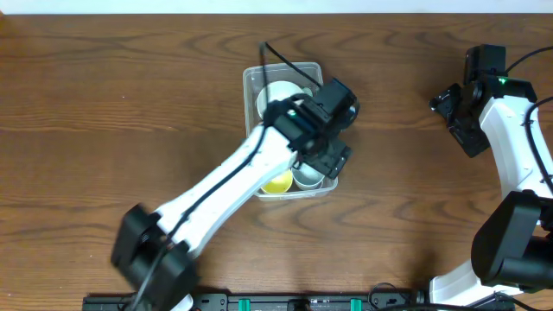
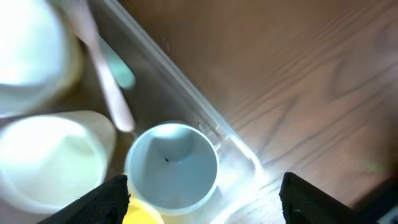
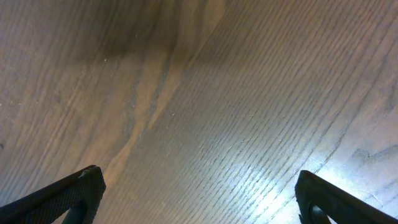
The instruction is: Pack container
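Container (image 1: 251,78): clear plastic bin, rounded corners, upright on the brown wooden desk (image 1: 104,121), roughly mid-desk. At the container's near right corner: pale blue-grey cup (image 2: 173,163), upright, mouth up, close against the clear wall. Just left of the cup, along the container's near wall: yellow item (image 1: 278,182), mostly hidden, kind not discernible. Above that same corner: left pincer (image 2: 202,208), fingers spread wide to either side of the cup, gripping nothing, its arm slanting across the container from the near left. Toward the container's middle, beside the cup: white bowl (image 2: 43,168). At the container's far end: second white bowl (image 1: 278,93), with a pale pink handle (image 2: 104,74) slanting alongside and a teal patch (image 2: 122,73) next to the handle, too blurred to identify. Well to the right of the container, level with its far half: right pincer (image 3: 199,205), spread to its widest, holding nothing, over the desk.
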Tool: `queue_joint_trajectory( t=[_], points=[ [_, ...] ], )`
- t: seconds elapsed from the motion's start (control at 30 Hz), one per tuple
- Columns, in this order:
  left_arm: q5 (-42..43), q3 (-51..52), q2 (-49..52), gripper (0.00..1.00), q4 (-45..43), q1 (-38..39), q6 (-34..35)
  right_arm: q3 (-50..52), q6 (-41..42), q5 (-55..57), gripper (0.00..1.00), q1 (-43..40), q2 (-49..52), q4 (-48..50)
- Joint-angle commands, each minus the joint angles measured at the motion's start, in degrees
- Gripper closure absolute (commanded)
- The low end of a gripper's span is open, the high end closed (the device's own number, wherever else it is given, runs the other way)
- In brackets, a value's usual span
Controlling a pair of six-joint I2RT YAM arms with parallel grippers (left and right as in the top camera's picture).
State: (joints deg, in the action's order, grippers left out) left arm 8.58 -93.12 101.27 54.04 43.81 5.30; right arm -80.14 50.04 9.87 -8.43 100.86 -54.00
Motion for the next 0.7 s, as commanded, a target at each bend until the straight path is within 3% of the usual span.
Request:
queue_joint_trajectory(
  t=[0.0,0.13,0.47,0.67],
  points=[
    [-1.8,-1.3,-6.0,0.21,1.7,-1.7,-0.3,0.1,0.7,0.4,0.01,-0.1,-0.1,0.0],
    [-1.8,-1.3,-12.3,0.09,4.2,-4.6,0.5,0.1,0.7,0.4,0.01,-0.1,-0.1,0.0],
    [-7.5,-1.3,-29.2,0.02,8.7,-13.4,0.4,0.1,0.7,0.4,0.01,-0.1,-0.1,0.0],
    [-20.5,-1.3,-38.4,0.02,25.8,-13.8,-3.8,0.1,0.7,0.4,0.01,-0.1,-0.1,0.0]
  ],
)
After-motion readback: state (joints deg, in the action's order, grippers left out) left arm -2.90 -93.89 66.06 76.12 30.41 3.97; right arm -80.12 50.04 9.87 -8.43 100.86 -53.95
